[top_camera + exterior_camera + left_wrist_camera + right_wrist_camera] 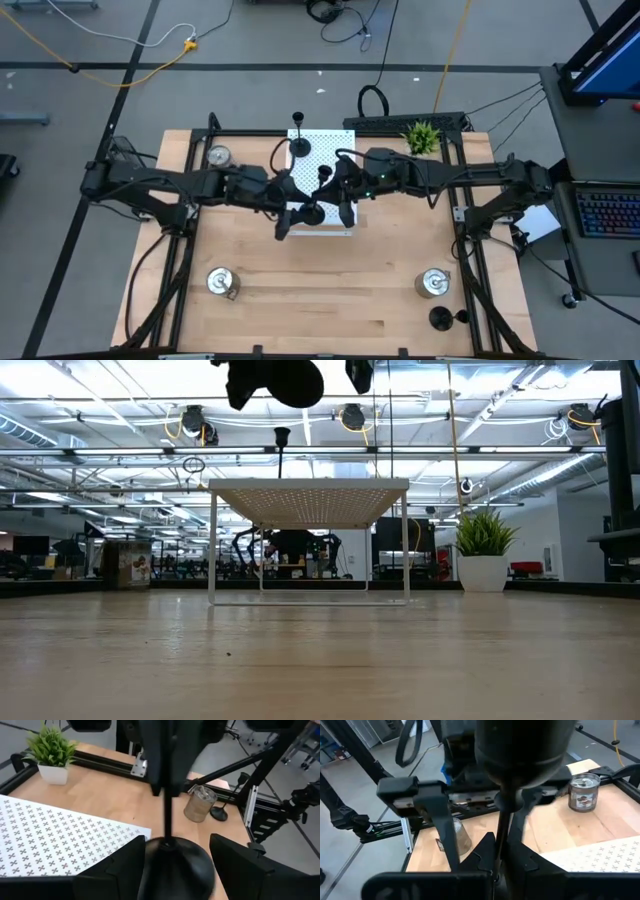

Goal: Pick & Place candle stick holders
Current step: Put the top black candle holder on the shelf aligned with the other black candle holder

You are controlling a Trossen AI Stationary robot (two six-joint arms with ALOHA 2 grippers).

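**Handover above the board, one holder still out on the desk**

While one black holder (297, 122) already stands on the far edge of the white perforated board (312, 150), a second black holder (312, 213) hangs in the air over the board's near end, between both arms. The right pincer (500, 862) is clamped on its thin matte stem; the left pincer (175, 862) has its fingers spread either side of the round domed base, not visibly touching. Judging by this, one placement is done and one is in hand. Three squat, shiny silver cans (219, 281) (432, 283) (217, 156) and a third black holder (441, 318) still wait on the pale wooden desk (330, 310). A small green potted plant (422, 136) sits at the back
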